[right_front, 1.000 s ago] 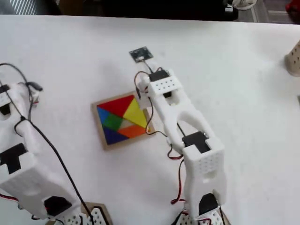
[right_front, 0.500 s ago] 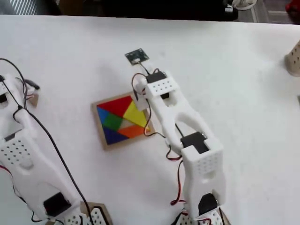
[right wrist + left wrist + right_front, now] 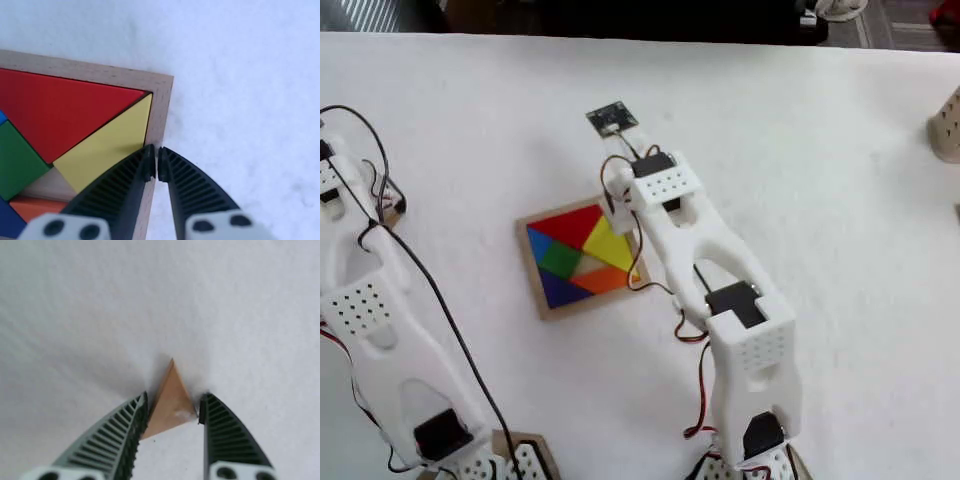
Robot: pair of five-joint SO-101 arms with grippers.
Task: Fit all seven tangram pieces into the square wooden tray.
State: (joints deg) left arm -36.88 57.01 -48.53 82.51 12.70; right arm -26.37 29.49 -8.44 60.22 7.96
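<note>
The square wooden tray (image 3: pixel 527 262) lies mid-table, holding red (image 3: pixel 568 225), yellow (image 3: pixel 606 245), green, blue and orange pieces. A small bare triangular gap (image 3: pixel 584 265) stays open in the middle. My right gripper (image 3: pixel 154 162) is shut and holds nothing, its tips on the tray's rim (image 3: pixel 161 107) beside the yellow piece (image 3: pixel 107 147). At the table's far left, a small tan triangle (image 3: pixel 169 407) lies flat on the white surface. My left gripper (image 3: pixel 172 401) is open, with a finger close on each side of the triangle.
The right arm (image 3: pixel 705 255) stretches from the near edge to the tray's right side, with red and black cables looping beside it. A perforated beige object (image 3: pixel 947 125) stands at the far right edge. Bare white table lies behind and to the right of the tray.
The left arm has reached forward at the far left, bringing its gripper down over the tan triangle. The right arm shifted slightly left along the tray's rim.
</note>
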